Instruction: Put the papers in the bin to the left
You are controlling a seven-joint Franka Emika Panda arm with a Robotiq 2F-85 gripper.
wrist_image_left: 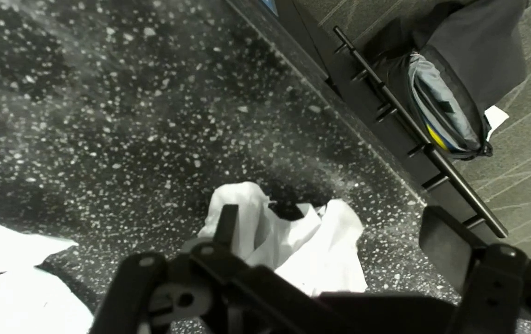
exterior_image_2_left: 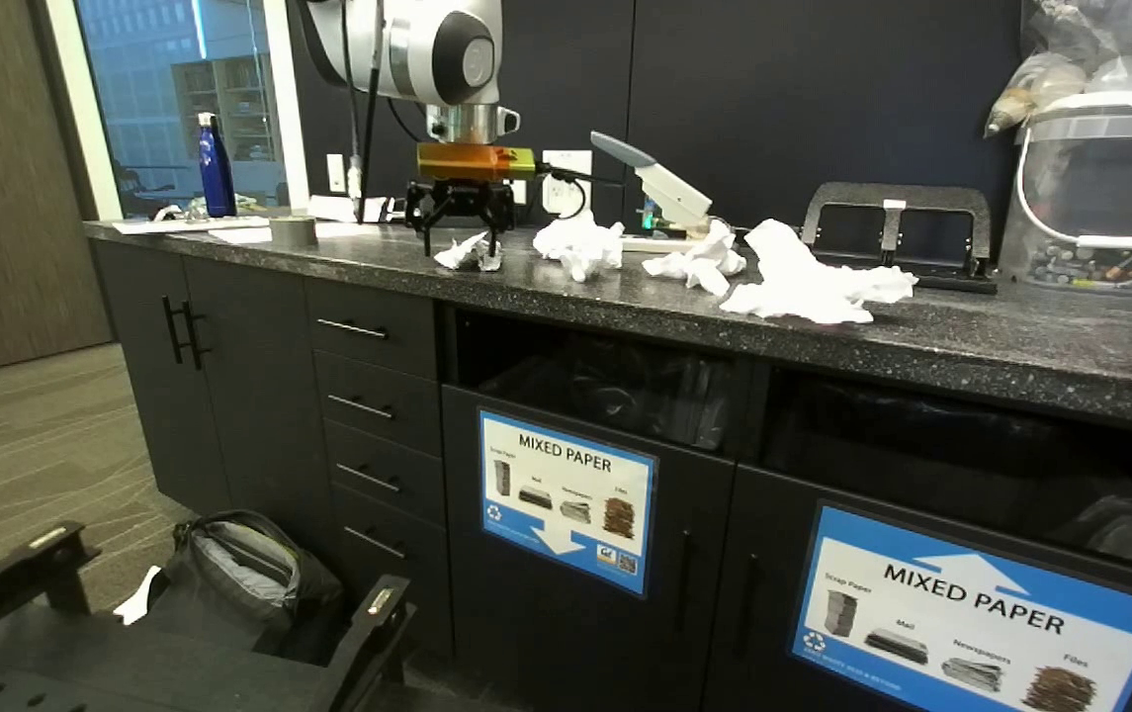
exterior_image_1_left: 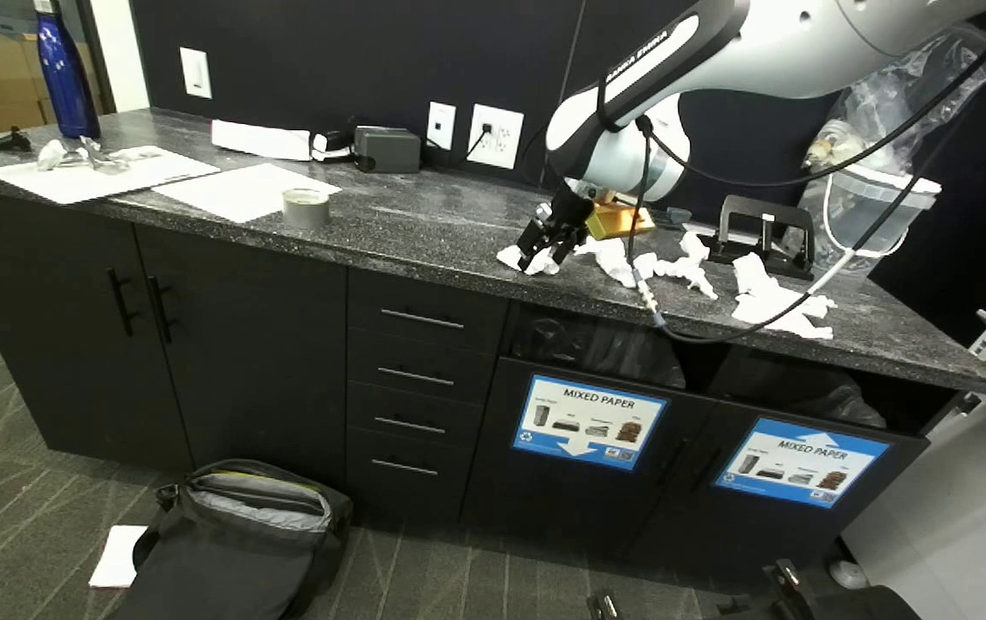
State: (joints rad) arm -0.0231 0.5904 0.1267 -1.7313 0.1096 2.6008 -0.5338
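- The step in hand, I judge, is to take the crumpled paper [wrist_image_left: 288, 241], which lies on the bench [wrist_image_left: 131, 139] in the space between the two fingers [wrist_image_left: 227, 222].
- The hand [wrist_image_left: 328, 227] is released: its fingers stand well apart, at 9 and 3 o'clock in the wrist view, and they grasp nothing.
- There the 9 o'clock finger covers a part of the paper; whether it touches, I cannot tell. It seems wise to shift the hand slightly toward 9 o'clock, so that the paper comes more in the middle.
- Then the fingertips should go low, almost to the bench, and close gently; such paper will probably crush inward, so a deep hold is safer than a pinch of the top.
- After lifting, the hand should clear the front edge before it goes lower, because the left bin [exterior_image_2_left: 625, 386] is below the bench top, between 4 and 5 o'clock from the hand in both exterior views.
- The paper has no true front; in the wrist view two lobes point to 11 and 2 o'clock.
- Its long axis seems to run from 10 to 4 o'clock, roughly along the front edge, but the hand hides the lower part.
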